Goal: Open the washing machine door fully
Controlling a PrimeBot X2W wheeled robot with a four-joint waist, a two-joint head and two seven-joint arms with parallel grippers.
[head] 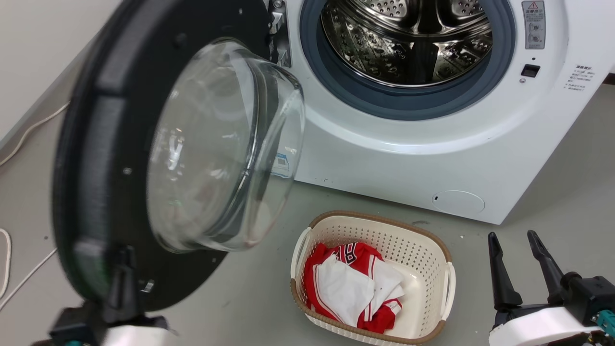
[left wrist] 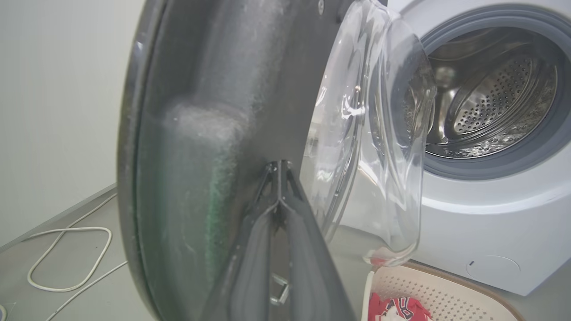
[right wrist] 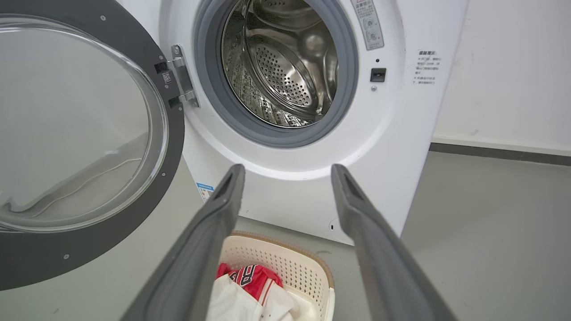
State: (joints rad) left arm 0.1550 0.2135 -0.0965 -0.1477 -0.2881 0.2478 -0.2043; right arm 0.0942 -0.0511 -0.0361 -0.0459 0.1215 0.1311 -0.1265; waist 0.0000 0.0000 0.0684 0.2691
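Washing machine door (head: 91, 158) wide open, left claw (left wrist: 279, 167) closed near its rim

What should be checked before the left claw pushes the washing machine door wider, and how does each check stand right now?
1. washing machine door unlatched, standing off the drum: ok.
2. left claw shut, tips against the door's inner face: ok.
3. right claw open, apart from the door: ok.
4. laundry basket on the drum side, outside the door's outward swing: ok.
5. Door at the limit of its hinge: cannot tell.
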